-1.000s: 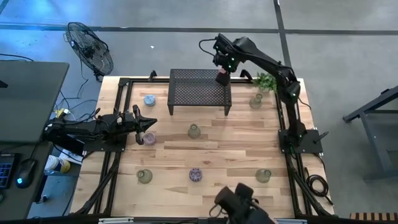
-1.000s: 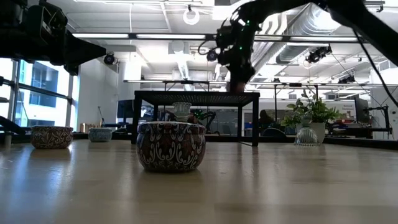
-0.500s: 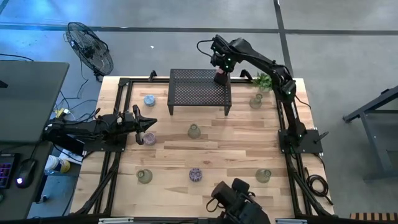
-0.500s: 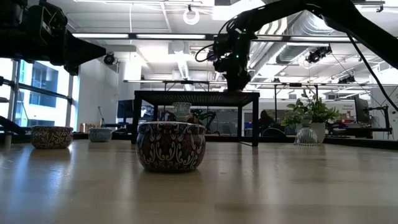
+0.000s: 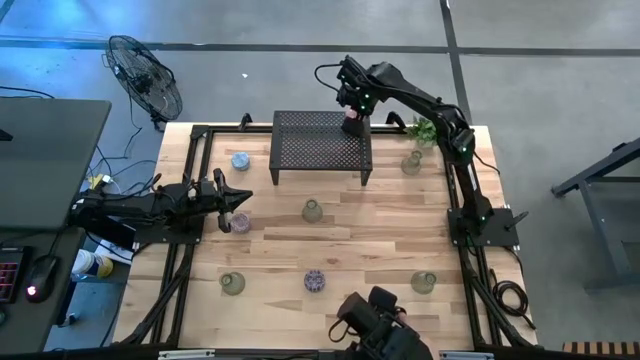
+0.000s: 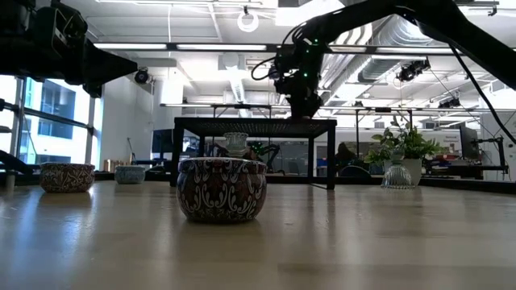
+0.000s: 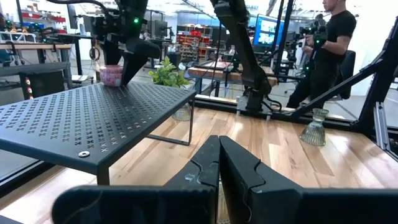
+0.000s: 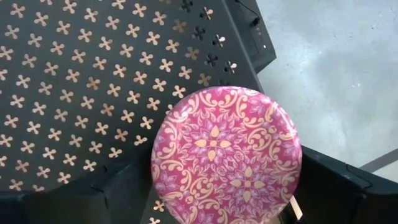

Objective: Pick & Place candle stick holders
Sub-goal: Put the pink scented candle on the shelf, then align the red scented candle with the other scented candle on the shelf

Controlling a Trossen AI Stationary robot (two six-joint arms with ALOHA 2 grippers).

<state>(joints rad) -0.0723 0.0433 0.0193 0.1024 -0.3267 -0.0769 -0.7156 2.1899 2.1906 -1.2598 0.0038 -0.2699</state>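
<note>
The pink candle stick holder sits at the black mesh rack's far right corner between the right gripper's spread fingers, seemingly released; small, rigid, likely slick and breakable, it is best pinched across its round sides.

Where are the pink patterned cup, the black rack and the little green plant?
pink patterned cup (image 8: 227,154): right wrist view, middle of its patterned top.
black rack (image 5: 315,145): high view, middle of its mesh top.
green plant (image 5: 428,130): high view, its leaves.

Grey floor surrounds the wooden bench; a standing fan sits far left; tall windows light the left.
</note>
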